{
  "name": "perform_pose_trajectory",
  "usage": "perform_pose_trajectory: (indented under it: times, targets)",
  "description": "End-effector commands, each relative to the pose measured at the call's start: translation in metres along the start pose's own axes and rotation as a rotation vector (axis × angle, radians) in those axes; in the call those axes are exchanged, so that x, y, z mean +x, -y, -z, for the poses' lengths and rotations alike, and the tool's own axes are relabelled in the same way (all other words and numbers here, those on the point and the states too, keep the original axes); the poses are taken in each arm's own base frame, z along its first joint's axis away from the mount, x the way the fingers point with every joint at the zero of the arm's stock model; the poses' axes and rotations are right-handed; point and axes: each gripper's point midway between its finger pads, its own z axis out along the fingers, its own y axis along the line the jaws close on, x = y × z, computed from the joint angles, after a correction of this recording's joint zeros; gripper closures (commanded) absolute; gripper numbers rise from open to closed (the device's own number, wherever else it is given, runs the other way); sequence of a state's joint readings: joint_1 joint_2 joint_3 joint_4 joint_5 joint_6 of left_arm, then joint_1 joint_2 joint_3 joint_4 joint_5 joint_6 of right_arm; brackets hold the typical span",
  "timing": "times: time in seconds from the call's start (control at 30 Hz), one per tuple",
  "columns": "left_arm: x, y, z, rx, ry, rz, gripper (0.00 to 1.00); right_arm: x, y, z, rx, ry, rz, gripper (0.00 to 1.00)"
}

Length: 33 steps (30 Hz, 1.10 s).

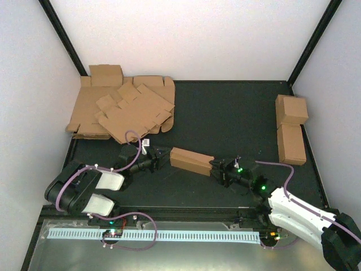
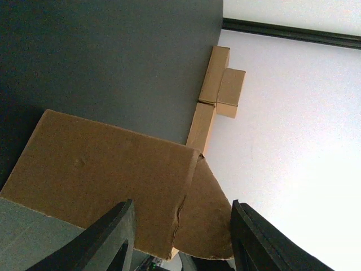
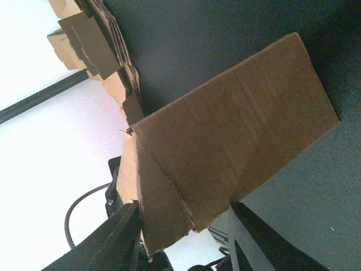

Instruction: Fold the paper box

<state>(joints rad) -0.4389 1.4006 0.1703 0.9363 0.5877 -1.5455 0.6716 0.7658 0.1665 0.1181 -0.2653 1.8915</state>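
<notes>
Paper box (image 1: 192, 161) bracketed endwise by jaws standing apart on left gripper (image 1: 160, 156) and right gripper (image 1: 218, 167), pinching or merely straddling impossible to tell, lying mid-table (image 1: 237, 118); probably light, stiff yet crushable, best squeezed gently at end flaps.

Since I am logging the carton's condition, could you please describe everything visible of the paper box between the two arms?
The paper box is plain brown corrugated cardboard, folded into a long, low carton with its top closed. It appears to rest on the dark table, angled, its left end farther from the arms. The left wrist view shows a rounded end flap bulging out, not fully tucked. The left claw straddles one end and the right claw the other; whether they press it is unclear.
</notes>
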Motion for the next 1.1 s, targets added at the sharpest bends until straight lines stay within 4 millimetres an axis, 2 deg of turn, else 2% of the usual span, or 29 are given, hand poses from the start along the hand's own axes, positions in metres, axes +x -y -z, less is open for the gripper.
perform_pose_trajectory:
  times: [0.0,0.13,0.2,0.4,0.5,0.6,0.7,0.83,0.9,0.97,1.07]
  targets:
    - [0.007,0.008,-0.004,0.027,-0.035,-0.024,0.5,-0.007,0.01,-0.002,0.022,0.022,-0.015,0.53]
    - [0.007,0.017,-0.003,0.05,-0.037,-0.036,0.2,-0.006,0.008,-0.002,0.025,0.019,-0.004,0.52]
    - [0.006,0.022,-0.002,0.062,-0.028,-0.044,0.14,-0.005,0.007,-0.002,0.024,0.019,0.001,0.52]
    - [0.008,0.038,-0.008,0.08,-0.065,-0.075,0.13,-0.004,0.006,-0.002,0.025,0.016,0.014,0.52]
    - [0.009,0.035,-0.011,0.067,-0.074,-0.071,0.23,-0.004,0.006,-0.002,0.026,0.018,0.015,0.52]
    - [0.008,0.025,-0.01,0.043,-0.063,-0.05,0.28,-0.004,0.005,-0.003,0.028,0.014,0.019,0.52]
    - [0.01,0.02,-0.012,0.028,-0.076,-0.055,0.27,-0.003,0.005,-0.003,0.033,0.011,0.02,0.53]
    - [0.014,0.012,-0.014,-0.008,-0.104,-0.06,0.15,-0.004,0.006,-0.002,0.044,0.022,0.031,0.53]
    - [0.012,0.007,-0.011,-0.016,-0.082,-0.052,0.12,-0.005,0.004,-0.001,0.046,0.031,0.038,0.53]
    - [0.011,0.007,-0.008,-0.018,-0.064,-0.059,0.12,-0.006,0.002,0.001,0.041,0.039,0.047,0.53]
    - [0.013,0.016,-0.008,0.0,-0.074,-0.089,0.16,-0.006,-0.003,0.002,0.033,0.049,0.059,0.53]
